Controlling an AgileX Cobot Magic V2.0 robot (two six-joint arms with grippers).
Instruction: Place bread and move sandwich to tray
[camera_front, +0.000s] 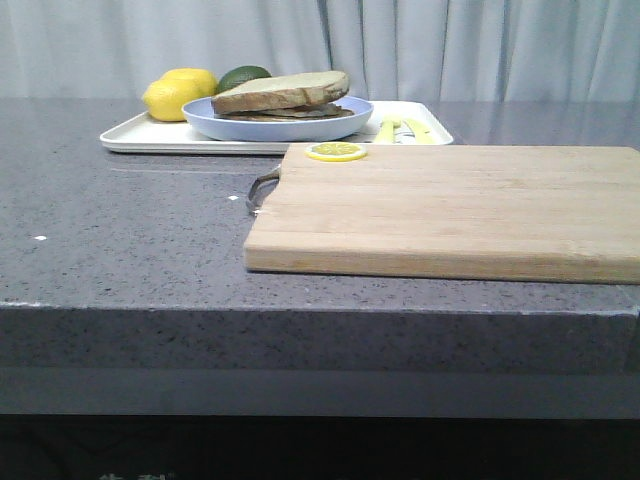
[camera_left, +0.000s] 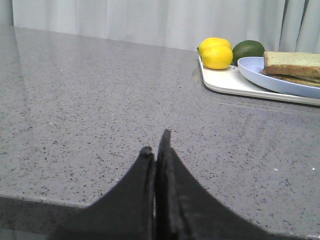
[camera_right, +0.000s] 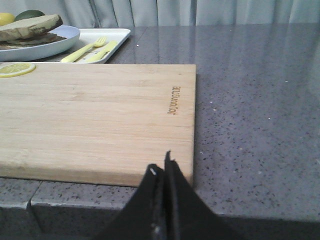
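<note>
The thick tan bread slice (camera_front: 282, 90) lies on top of flatter brown layers of the sandwich (camera_front: 290, 113) on a pale blue plate (camera_front: 215, 122). The egg filling does not show. The plate stands on the white tray (camera_front: 130, 135) at the back left. The bread also shows in the left wrist view (camera_left: 292, 63) and the right wrist view (camera_right: 30, 26). My left gripper (camera_left: 156, 145) is shut and empty, low over the bare grey counter, well short of the tray (camera_left: 225, 82). My right gripper (camera_right: 162, 167) is shut and empty at the near right corner of the cutting board (camera_right: 100, 115). Neither gripper shows in the front view.
Two lemons (camera_front: 180, 95) and an avocado (camera_front: 243, 76) sit on the tray's left end, a yellow fork and knife (camera_front: 405, 130) on its right end. A wooden cutting board (camera_front: 450, 210) with a lemon slice (camera_front: 336, 151) lies in front, near the counter's edge.
</note>
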